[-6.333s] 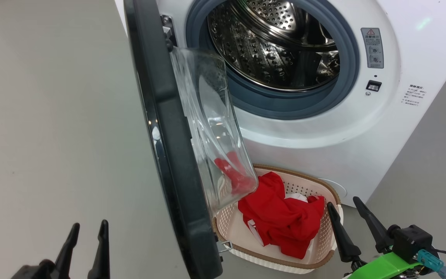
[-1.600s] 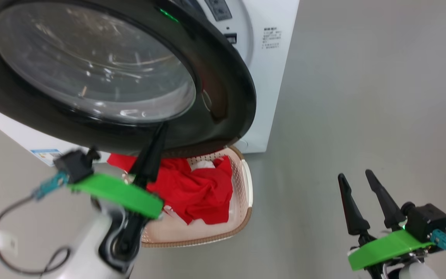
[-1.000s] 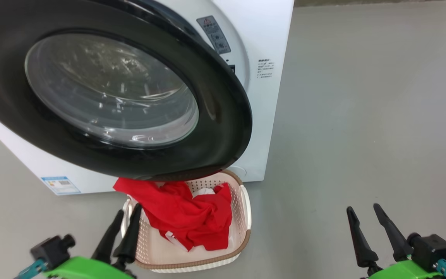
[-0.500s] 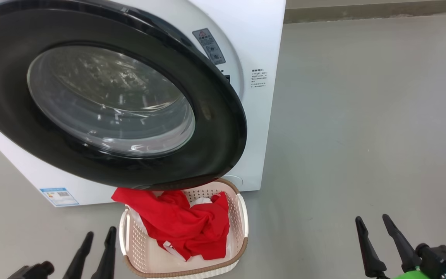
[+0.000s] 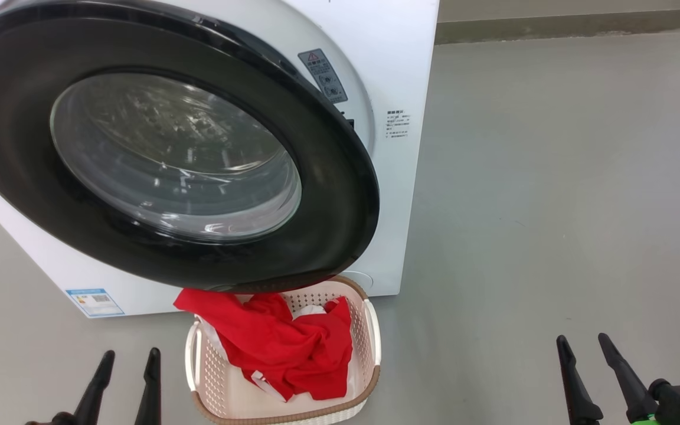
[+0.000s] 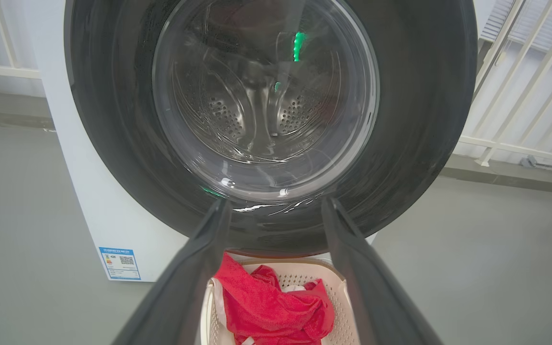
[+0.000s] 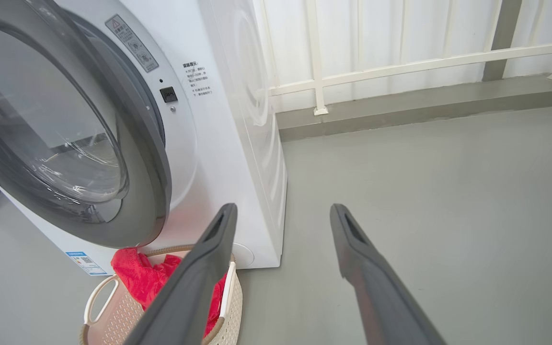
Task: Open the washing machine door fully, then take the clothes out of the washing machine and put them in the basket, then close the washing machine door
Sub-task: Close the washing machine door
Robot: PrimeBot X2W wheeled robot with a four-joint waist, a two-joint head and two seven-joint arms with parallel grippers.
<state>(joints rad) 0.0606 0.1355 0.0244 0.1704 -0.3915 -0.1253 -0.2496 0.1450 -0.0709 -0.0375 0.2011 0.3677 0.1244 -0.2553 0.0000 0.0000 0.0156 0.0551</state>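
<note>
Near left corner: left gripper (image 5: 130, 355), two long dark fingers pointing away, spread apart, holding nothing, high over the grey floor (image 5: 552, 206). In the left wrist view, that gripper (image 6: 276, 203) aimed toward the lower rim of the door, apart from it, touching nothing.

Farther back and to the right: washing machine (image 5: 399, 71), big and white, standing on the floor. Small blue label (image 5: 93, 301) low on its left, warning label (image 5: 322, 75) high on its front beside the door's edge.

Across the machine's front: washing machine door (image 5: 175, 159), a wide glossy black rim around a bulging clear window. Nearly shut but ajar, with the right edge standing off the white front, the gap plain in the right wrist view. Perforated steel drum (image 6: 257, 110) visible through the glass.

Just below the door's lower edge, on the near side of the machine: basket (image 5: 216, 383), cream perforated plastic with a brown rim, upright on the floor, far end tucked under the door.

Inside the basket: clothes (image 5: 281, 342), bright red fabric heaped with a little white cloth, one red fold draped over the far left rim.

Near right corner: right gripper (image 5: 582, 339), fingers likewise parted, empty, well apart from basket and machine, above the floor. In the right wrist view, that gripper (image 7: 283, 208) pointing past the machine's right side toward a white railing (image 7: 400, 62) along the far wall.
</note>
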